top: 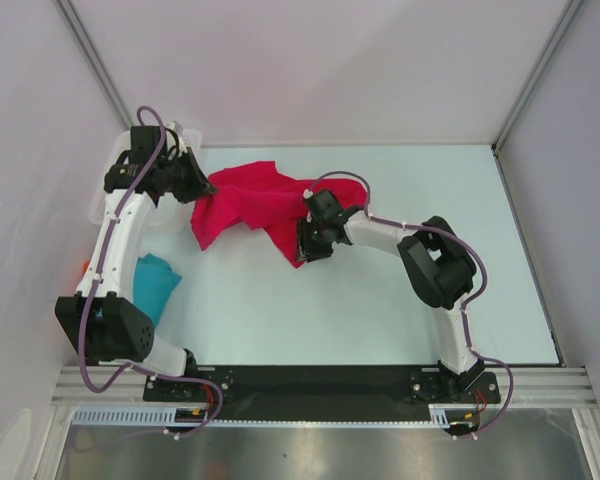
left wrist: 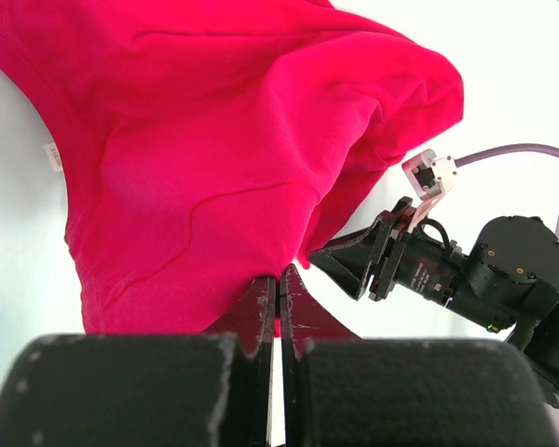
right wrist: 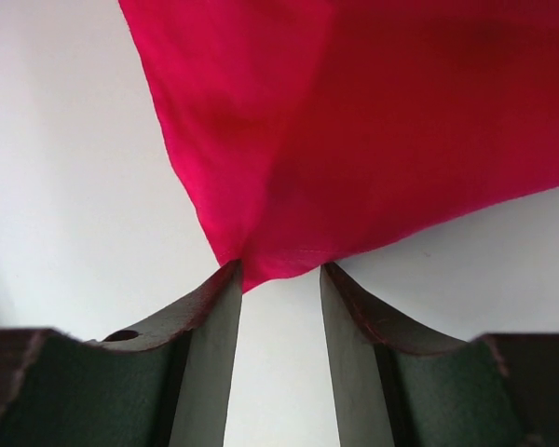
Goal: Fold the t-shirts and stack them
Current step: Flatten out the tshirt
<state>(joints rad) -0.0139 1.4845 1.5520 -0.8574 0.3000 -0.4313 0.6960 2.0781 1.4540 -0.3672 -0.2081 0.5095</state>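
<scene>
- early in the task, by judgement: opening out the crimson-pink shirt before any fold; this one not folded or stacked yet.
- lies bunched and creased toward the back middle of the table, strung between the two grippers.
- also in view: teal shirt, heaped at the left just beside the left arm, well apart from the crimson-pink one.
- left gripper: pressed together, pinching an edge of the crimson-pink shirt, with cloth draping away from the tips; hard to tell from the wrist view how deep the bite goes.
- right gripper: partly open, with a pointed corner of the cloth hanging right at the gap, touching the inner tip of one finger, not clamped.
- next move, as a judgement: ease forward until the corner sits well between the pads, close on it, then draw away from the left gripper to stretch the cloth flat.
- calls for care: a thin corner, easily missed if closed too soon or too far out at the tips.
- left arm: stretched far up the left side, wrist turned in toward the centre.
- right arm: elbow bent out to the right, forearm folded back leftward, wrist tipped down at the shirt's near right edge.
</scene>
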